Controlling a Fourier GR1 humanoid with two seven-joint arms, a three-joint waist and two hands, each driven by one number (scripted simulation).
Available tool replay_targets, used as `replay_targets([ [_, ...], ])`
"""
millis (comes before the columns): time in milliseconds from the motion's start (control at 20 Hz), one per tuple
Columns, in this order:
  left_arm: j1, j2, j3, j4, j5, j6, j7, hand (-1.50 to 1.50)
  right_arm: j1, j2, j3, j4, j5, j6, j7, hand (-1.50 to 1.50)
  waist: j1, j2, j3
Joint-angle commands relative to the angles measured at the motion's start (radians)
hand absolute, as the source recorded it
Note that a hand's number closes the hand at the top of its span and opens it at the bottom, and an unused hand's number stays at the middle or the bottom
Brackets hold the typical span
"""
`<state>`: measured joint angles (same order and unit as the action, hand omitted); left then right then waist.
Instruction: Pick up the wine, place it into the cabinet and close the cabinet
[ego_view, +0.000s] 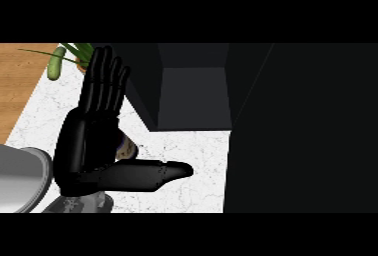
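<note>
Head view looking steeply down, and honestly most of it is the left hand (92, 150): a big black hand on a grey forearm (22, 177) that comes in from the lower left. Its fingers (103, 80) are straight and pressed together, pointing up and away, with the thumb (151, 175) sticking out flat to the right. So it's open, not curled round anything.

Right next to those fingers, on their right side, sits the dark, boxy cabinet (192, 95). Its door is open, and you can look into a shadowy grey-black inside. The fingertips end just beside the cabinet's left wall; I can't tell if they actually touch it. A tall black panel (303, 130), which looks like the cabinet's open door, fills everything further right of the thumb.

Now the wine: I can't say where it is for sure. There's a small pale, rounded bit (128, 148) peeking out at the palm's right edge, just above the thumb, but the hand hides nearly all of it, so no telling what that is.

Under the hand is the white, marbled stone counter (184, 150). Off to the left of the fingers, a strip of brown wooden surface (22, 85) runs along the counter. Up by the fingertips, a bit to their left, there's a green leafy plant in an orange-brown pot (77, 57).

The right hand doesn't show anywhere.
</note>
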<state>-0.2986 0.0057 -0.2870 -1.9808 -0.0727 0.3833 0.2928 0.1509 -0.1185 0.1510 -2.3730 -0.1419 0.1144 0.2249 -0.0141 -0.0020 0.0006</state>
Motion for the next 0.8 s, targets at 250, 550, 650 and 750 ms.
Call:
replay_targets([
  [250, -0.269, -0.006, -0.138, 0.058, -0.105, 0.259, 0.239, -1.50, -0.021, 0.034, 0.053, -0.086, 0.020, -0.044, 0.124, -1.50, 0.006, 0.000, 0.000],
  [550, -0.221, -0.006, -0.252, 0.045, -0.149, 0.346, 0.213, -1.50, -0.197, 0.014, -0.001, -0.115, -0.007, -0.101, 0.298, -1.50, 0.012, 0.001, -0.001],
  [650, -0.303, -0.006, -0.278, 0.120, -0.149, 0.411, 0.221, -1.50, -0.125, 0.001, 0.008, -0.133, -0.013, -0.059, 0.267, -1.50, 0.005, 0.001, 0.000],
  [750, -0.271, -0.006, -0.237, -0.041, -0.261, 0.343, 0.383, -1.50, -0.184, -0.013, -0.091, -0.099, -0.089, -0.062, 0.279, -1.50, 0.018, -0.002, 0.000],
])
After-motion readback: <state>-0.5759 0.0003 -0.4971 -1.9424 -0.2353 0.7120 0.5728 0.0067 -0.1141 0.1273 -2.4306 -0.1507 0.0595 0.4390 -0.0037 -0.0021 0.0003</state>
